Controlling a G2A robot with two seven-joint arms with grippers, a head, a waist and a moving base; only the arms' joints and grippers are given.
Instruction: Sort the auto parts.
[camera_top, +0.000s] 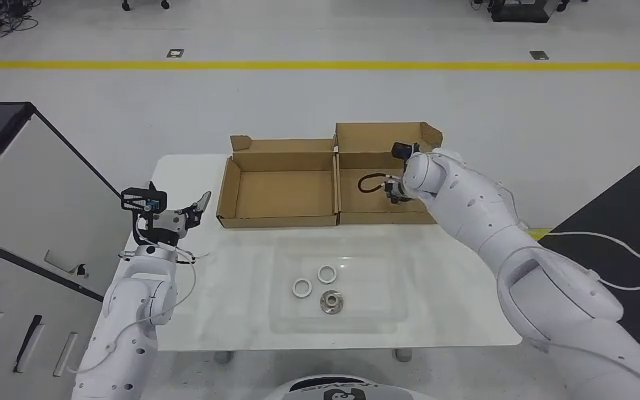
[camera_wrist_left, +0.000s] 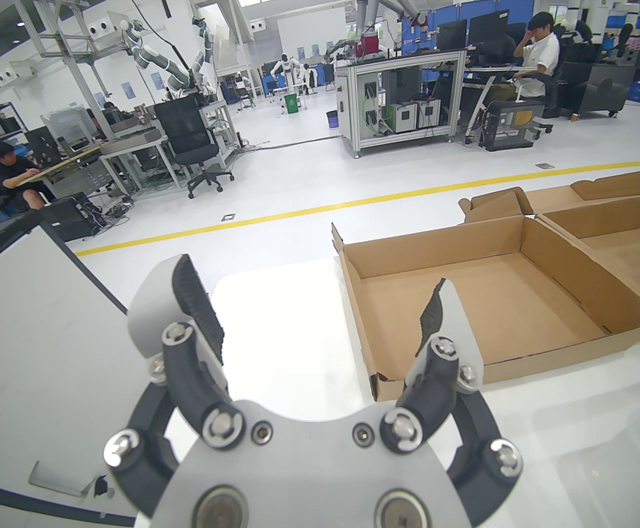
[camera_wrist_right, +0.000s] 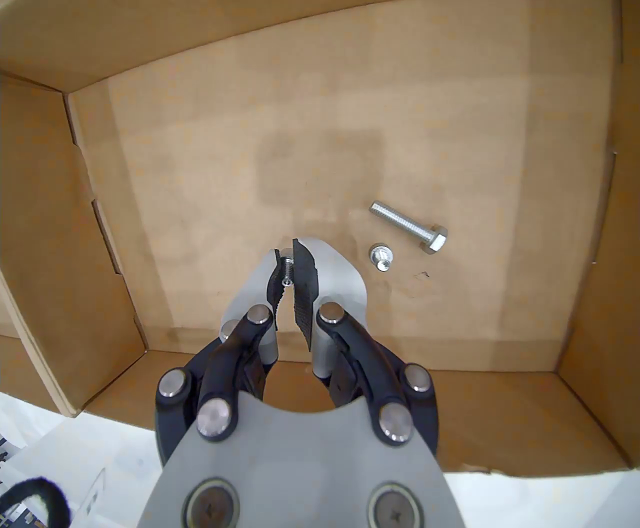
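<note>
My right gripper (camera_wrist_right: 288, 272) hangs over the floor of the right cardboard box (camera_wrist_right: 450, 125), shut on a small silver bolt (camera_wrist_right: 287, 270) held between its pads. On the box floor beside it lie a long hex bolt (camera_wrist_right: 409, 227) and a short bolt (camera_wrist_right: 380, 257). From above, that gripper (camera_top: 395, 187) sits inside the right box (camera_top: 360, 160). Two white rings (camera_top: 301, 289) (camera_top: 327, 273) and a metal flanged part (camera_top: 330, 300) rest at the table's middle. My left gripper (camera_wrist_left: 320, 320) stands open and holds nothing, off the left box's (camera_wrist_left: 500, 300) near corner.
The left box (camera_top: 280, 190) has nothing inside. A clear plastic tray (camera_top: 380, 300) lies under the loose parts. A grey panel (camera_top: 50, 190) leans at the table's left side. A white table (camera_top: 450, 290) has bare surface to the right of the parts.
</note>
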